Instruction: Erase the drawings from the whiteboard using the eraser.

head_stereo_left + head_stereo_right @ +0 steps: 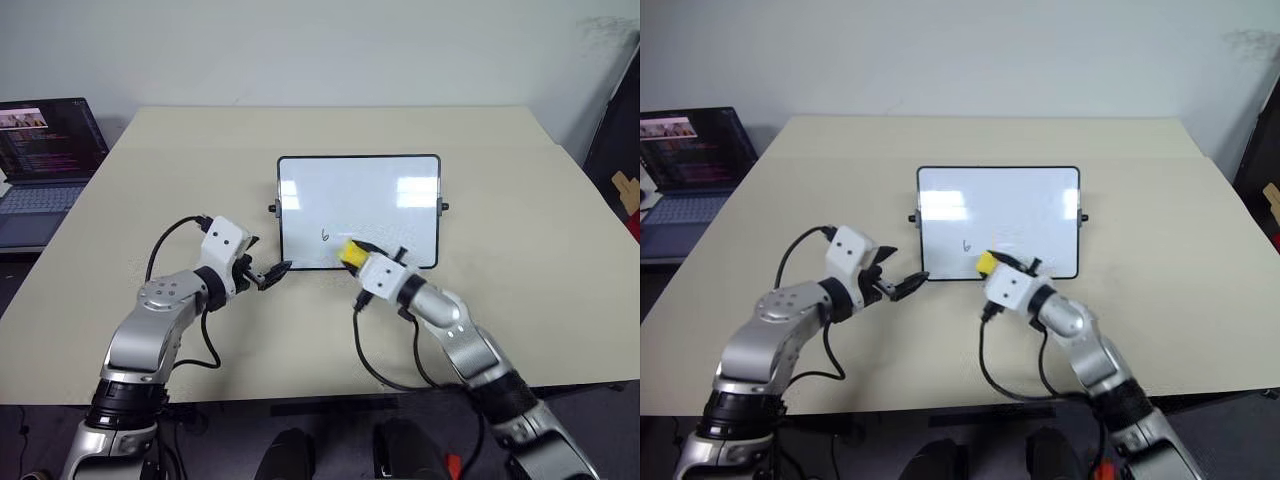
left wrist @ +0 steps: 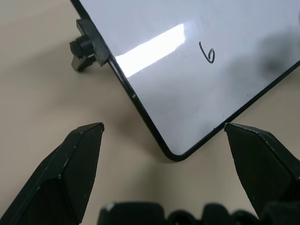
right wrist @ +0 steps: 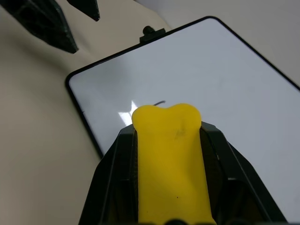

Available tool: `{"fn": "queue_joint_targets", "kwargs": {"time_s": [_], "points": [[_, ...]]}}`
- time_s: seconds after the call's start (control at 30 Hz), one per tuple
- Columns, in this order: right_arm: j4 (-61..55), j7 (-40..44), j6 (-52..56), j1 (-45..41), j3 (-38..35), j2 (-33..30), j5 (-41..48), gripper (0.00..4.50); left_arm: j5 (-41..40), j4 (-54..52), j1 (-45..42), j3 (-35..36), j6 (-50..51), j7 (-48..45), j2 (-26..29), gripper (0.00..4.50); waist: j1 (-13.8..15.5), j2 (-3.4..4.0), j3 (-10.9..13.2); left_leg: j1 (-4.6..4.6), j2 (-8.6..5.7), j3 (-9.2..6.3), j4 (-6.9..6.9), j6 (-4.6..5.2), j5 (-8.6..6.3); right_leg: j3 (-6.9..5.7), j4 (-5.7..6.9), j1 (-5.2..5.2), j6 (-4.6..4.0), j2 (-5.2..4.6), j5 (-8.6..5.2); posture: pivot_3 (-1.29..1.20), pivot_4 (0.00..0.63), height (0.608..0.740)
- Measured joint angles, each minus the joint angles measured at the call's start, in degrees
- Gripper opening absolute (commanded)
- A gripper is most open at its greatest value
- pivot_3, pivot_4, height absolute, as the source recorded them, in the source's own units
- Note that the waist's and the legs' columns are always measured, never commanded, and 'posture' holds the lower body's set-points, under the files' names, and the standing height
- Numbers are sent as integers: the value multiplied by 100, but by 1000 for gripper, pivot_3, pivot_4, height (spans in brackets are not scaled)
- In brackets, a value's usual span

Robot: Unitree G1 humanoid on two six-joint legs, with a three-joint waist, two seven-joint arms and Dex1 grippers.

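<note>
Yellow eraser [image 3: 169, 159] sits clamped between the fingers of your right gripper [image 1: 352, 254], its tip over the near edge of the whiteboard [image 1: 400, 215], just beside the one drawing [image 2: 207, 52] you can make out, a small "6" on the lower left of the board. Your left gripper [image 2: 164, 140] stands open, straddling the board's near left corner without closing on it.

Your main risk is the board itself: it lies loose on the table, so a firm stroke could push it away or spin it, and nothing is pinning that corner yet. A tilted eraser could also skim over the mark and leave a smear. Watch the black side knob [image 2: 83, 46] too; a left finger could catch it.

Underneath is a smooth beige table [image 1: 520, 180], bare around the board. A dark-screened laptop [image 1: 45, 150] sits beyond its far left corner, against a pale wall.
</note>
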Motion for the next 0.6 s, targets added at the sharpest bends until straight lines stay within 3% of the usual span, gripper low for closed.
{"fn": "queue_joint_targets", "kwargs": {"time_s": [0.3,0.6], "points": [[2008,-553,-367,-1549,256,358,-506,1326,85,235,-227,-156,-121,-251,22,4500,-3,0,0,-5,-1,2,-2,-5,3,1,-11,-3,0,-3,0,0,150,740],[2340,-158,-259,-1585,487,395,-574,1326,88,207,-139,-159,-155,-342,4,4500,-5,0,0,-4,-1,2,-1,1,-1,2,-4,-4,0,-3,0,0,150,740]]}}
